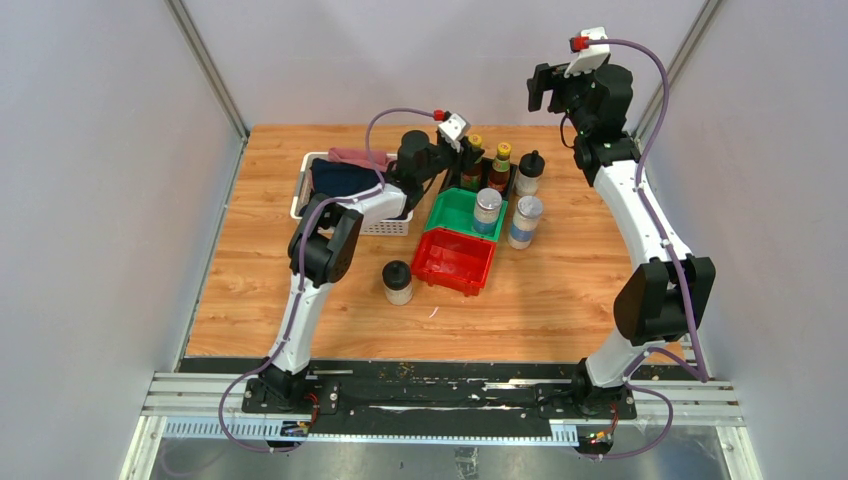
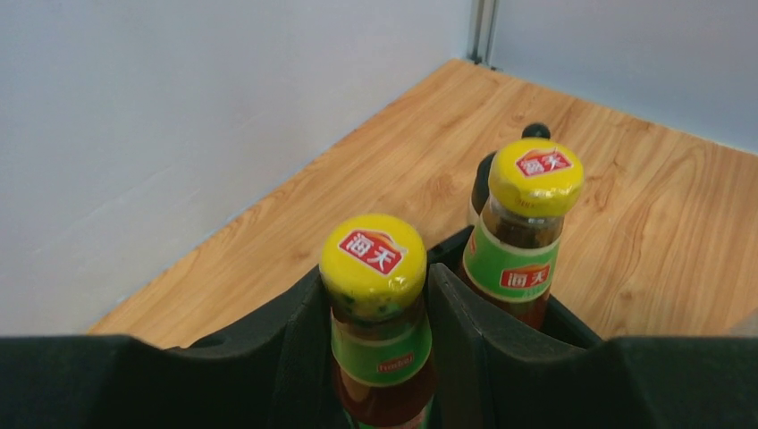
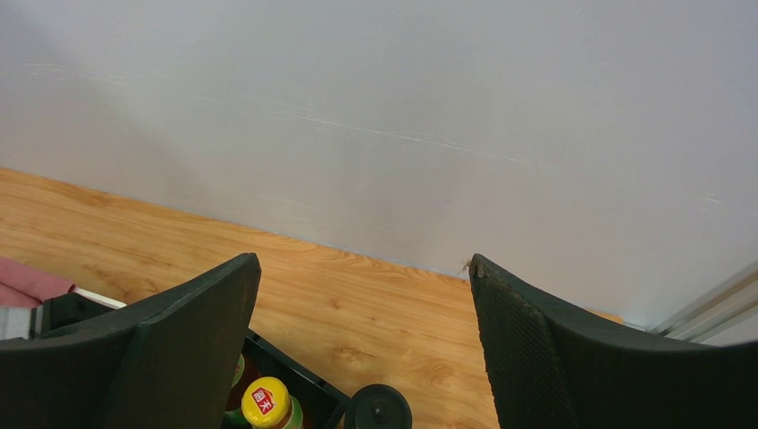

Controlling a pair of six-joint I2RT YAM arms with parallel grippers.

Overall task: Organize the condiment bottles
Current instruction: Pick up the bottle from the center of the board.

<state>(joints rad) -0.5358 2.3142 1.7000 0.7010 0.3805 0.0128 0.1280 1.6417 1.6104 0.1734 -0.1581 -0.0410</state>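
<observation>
Two slim sauce bottles with yellow caps stand in the black bin (image 3: pixel 299 375) at the back. My left gripper (image 2: pixel 375 268) is opening around the neck of the nearer sauce bottle (image 2: pixel 380 357), with a finger on each side. The second sauce bottle (image 2: pixel 527 232) stands just to the right of it. A black-lidded jar (image 1: pixel 530 170) stands to the right of the black bin, and another (image 1: pixel 398 282) stands left of the red bin. One silver-lidded shaker (image 1: pixel 487 208) is in the green bin (image 1: pixel 450 212), and another (image 1: pixel 525 220) stands on the table beside it. My right gripper (image 3: pixel 362 264) hangs open, high above the back right.
The red bin (image 1: pixel 455 262) lies in front of the green one. A white basket (image 1: pixel 345 190) of dark cloth stands at the back left, under my left arm. Grey walls close in the table on three sides.
</observation>
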